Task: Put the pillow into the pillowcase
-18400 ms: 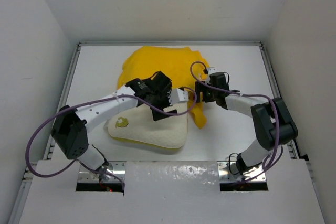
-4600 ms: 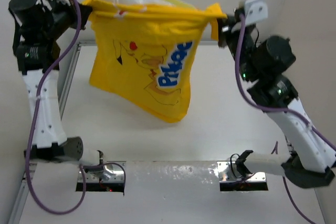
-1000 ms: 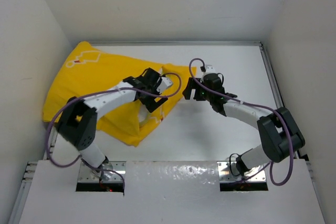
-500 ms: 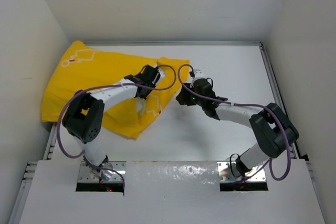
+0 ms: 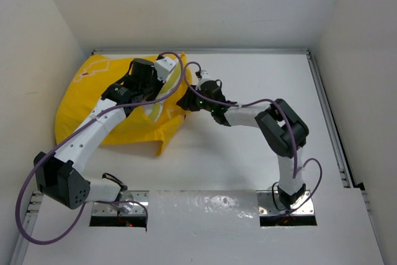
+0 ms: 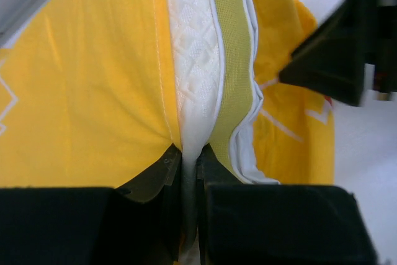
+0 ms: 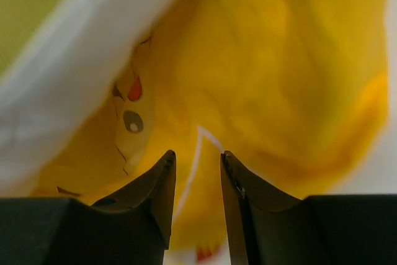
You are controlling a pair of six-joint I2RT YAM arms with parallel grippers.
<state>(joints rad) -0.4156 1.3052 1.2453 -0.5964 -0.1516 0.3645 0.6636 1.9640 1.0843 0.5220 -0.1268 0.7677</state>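
Note:
The yellow pillowcase point(image 5: 102, 113) lies bunched at the table's left, against the wall. At its open end the white quilted pillow point(image 6: 192, 60) shows, with its yellowish side band point(image 6: 229, 48); the pillowcase point(image 6: 80, 91) wraps both sides of it. My left gripper point(image 5: 155, 88) point(image 6: 189, 156) is shut on the pillow's white edge. My right gripper point(image 5: 189, 100) point(image 7: 197, 159) reaches in from the right to the pillowcase's mouth. Its jaws stand a little apart, and printed yellow fabric point(image 7: 260, 79) shows in the gap without looking pinched. Most of the pillow is hidden inside the case.
White walls close in the table point(image 5: 267, 85) on the left, back and right, with metal rails point(image 5: 325, 110) along the sides. The right arm's purple cable point(image 5: 310, 169) loops by its base. The black right gripper point(image 6: 338, 54) fills the left wrist view's upper right.
The left gripper has shut on the pillow's edge and moved back and left. The right gripper has slid left to the case's mouth, its jaws narrowing. The case has bunched up leftward.

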